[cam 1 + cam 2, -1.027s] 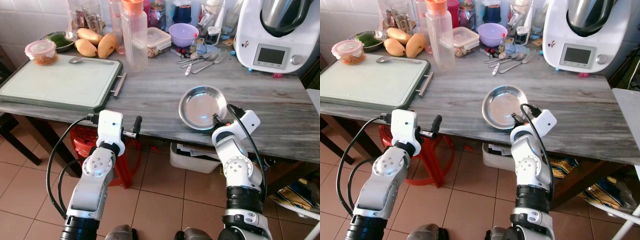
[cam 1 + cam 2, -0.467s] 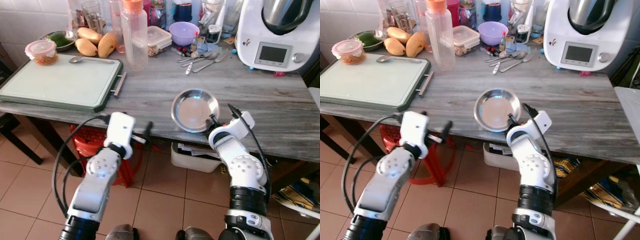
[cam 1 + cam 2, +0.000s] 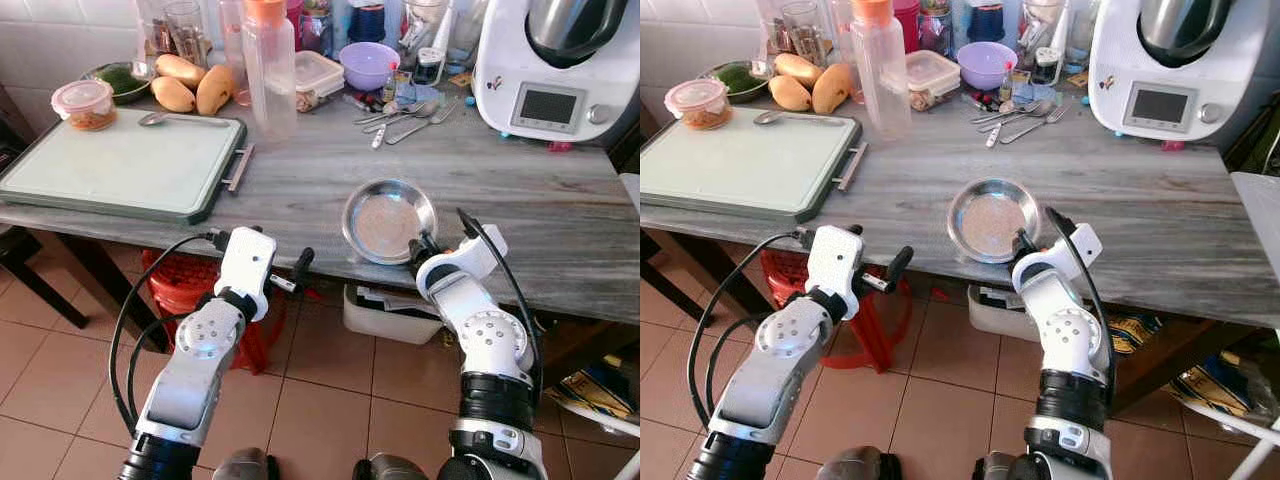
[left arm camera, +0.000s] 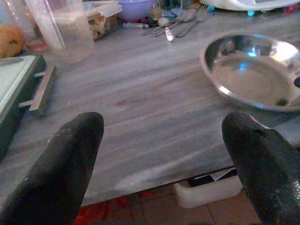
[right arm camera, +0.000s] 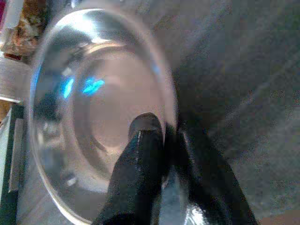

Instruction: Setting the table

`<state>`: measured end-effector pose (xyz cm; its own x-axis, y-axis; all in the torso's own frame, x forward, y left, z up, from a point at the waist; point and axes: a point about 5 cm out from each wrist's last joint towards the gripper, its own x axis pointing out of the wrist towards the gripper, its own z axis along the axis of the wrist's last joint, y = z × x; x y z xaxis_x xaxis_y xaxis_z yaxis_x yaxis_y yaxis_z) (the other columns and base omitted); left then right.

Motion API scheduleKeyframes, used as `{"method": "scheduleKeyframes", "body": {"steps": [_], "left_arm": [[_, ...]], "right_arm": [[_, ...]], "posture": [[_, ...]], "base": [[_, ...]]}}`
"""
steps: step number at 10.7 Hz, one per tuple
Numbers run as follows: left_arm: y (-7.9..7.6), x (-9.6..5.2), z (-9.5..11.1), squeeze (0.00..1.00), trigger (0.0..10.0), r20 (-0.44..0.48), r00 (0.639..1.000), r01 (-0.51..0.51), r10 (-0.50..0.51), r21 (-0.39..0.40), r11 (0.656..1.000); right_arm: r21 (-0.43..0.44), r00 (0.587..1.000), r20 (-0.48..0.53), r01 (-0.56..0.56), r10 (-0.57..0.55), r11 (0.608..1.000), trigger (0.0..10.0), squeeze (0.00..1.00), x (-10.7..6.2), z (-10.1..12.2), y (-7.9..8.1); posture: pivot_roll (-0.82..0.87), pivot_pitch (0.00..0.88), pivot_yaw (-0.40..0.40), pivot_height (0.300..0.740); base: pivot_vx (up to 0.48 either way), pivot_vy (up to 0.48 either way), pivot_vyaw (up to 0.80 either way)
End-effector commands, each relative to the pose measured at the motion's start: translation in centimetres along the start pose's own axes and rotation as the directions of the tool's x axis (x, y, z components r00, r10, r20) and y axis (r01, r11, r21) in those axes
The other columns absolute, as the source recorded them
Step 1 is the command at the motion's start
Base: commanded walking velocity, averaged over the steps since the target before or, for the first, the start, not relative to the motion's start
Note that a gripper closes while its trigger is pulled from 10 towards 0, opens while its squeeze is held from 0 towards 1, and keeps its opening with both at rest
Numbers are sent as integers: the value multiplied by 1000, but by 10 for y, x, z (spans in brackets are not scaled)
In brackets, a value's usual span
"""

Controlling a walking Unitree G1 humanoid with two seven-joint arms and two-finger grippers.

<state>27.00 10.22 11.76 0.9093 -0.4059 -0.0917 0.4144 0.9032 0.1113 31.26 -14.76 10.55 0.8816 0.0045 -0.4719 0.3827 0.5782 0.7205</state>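
A round steel plate [image 3: 385,215] lies near the front edge of the grey wooden table [image 3: 300,185]. My right gripper [image 3: 419,246] reaches up from below the edge and is shut on the plate's near rim. In the right wrist view one finger [image 5: 140,154] lies inside the plate [image 5: 89,108] and the other outside the rim. My left gripper [image 3: 282,268] is open and empty, level with the table edge, left of the plate. The left wrist view looks across the tabletop to the plate [image 4: 253,75].
A pale cutting board [image 3: 120,165] with a spoon [image 3: 160,119] fills the table's left. Behind stand a clear bottle [image 3: 268,70], mangoes [image 3: 190,90], a purple bowl [image 3: 368,65], loose cutlery [image 3: 400,120] and a white kitchen machine [image 3: 550,70]. Under the table: a red stool [image 3: 180,285], a white box [image 3: 385,310].
The right gripper has slid the plate a little to the left along the table edge. The left arm has moved a little to the right.
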Motion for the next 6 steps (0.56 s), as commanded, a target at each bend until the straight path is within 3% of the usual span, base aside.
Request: {"method": "scheduleKeyframes", "body": {"steps": [1,4,6], "left_arm": [[0,-2,2,0,10000,4,1000,7,-7,9,1000],[0,-4,3,0,10000,14,999,30,-30,-24,999],[-1,-6,2,0,10000,12,998,60,-60,-30,998]], "right_arm": [[28,1000,18,-16,15,999,10000,969,2,6,5],[-21,998,54,-37,38,999,10000,1000,7,14,8],[-142,991,105,-70,85,987,10000,1000,6,21,13]], "posture": [[58,0,30,740],[66,0,27,740],[65,0,24,740]], "base": [[0,0,0],[0,0,0],[0,0,0]]}}
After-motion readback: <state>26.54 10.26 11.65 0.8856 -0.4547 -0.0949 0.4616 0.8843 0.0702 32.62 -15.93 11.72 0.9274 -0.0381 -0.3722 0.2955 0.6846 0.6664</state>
